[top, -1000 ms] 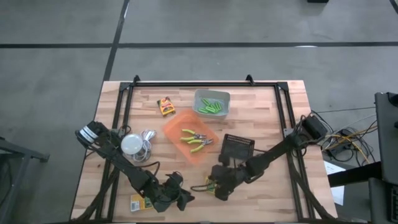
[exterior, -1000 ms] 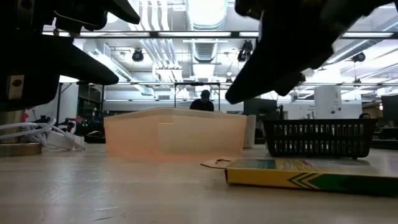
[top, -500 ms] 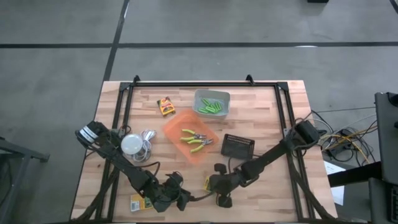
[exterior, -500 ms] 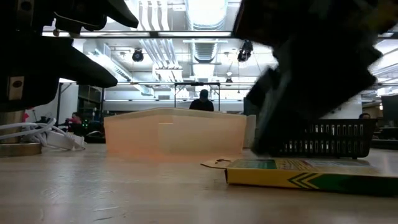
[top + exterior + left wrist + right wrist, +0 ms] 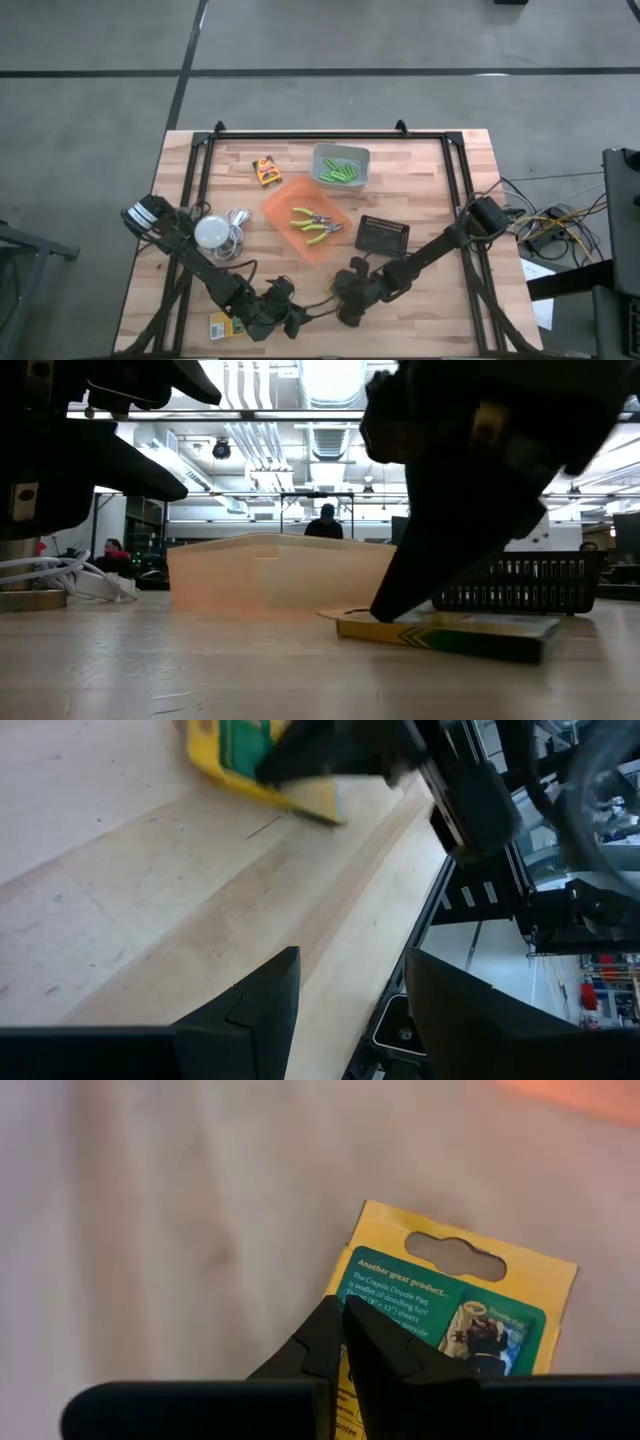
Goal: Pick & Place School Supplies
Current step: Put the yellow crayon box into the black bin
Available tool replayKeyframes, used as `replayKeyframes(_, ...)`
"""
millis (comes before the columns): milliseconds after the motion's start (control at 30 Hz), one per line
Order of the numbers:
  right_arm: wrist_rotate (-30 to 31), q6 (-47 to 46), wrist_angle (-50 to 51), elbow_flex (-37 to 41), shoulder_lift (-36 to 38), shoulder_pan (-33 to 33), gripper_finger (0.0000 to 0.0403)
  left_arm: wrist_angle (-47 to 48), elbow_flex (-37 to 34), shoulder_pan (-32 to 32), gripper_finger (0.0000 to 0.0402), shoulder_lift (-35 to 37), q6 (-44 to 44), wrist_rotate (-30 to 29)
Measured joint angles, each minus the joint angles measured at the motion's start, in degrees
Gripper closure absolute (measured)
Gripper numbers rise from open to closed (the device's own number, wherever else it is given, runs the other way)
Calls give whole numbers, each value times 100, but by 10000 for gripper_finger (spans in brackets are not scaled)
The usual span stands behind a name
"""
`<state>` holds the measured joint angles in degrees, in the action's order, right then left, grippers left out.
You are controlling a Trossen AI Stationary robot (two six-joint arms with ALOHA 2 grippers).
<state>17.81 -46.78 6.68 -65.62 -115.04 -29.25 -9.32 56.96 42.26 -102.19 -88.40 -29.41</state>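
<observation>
right hand (image 5: 385, 610) pressing closed on crayon box (image 5: 450, 633).

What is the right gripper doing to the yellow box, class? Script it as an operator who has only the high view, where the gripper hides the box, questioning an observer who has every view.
Observer: In the right wrist view the right gripper has its fingers shut together, tips on the printed back of the yellow-and-green box, not around it.
Operator: Is the box off the table?
Observer: No. In the low view it lies on the table in front of the orange bin, with a fingertip pressing on one end.
Operator: And the left gripper?
Observer: In the left wrist view the left gripper is open and empty, facing that box.
</observation>
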Motion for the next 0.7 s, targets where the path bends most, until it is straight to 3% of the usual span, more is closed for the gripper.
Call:
replayKeyframes(133,449,-342,190,8,18,0,385,-3,-1,0,216,0,0,-2)
replayKeyframes(300,509,-437,145,23,37,15,385,-6,1,-4,216,0,-34,-5)
replayKeyframes(567,516,590,206,32,835,-16,385,-10,1,-70,216,13,-1144,-595)
replayKeyframes(700,481,1185,835,35,1321,2,385,-16,1,-237,216,31,-1803,-659)
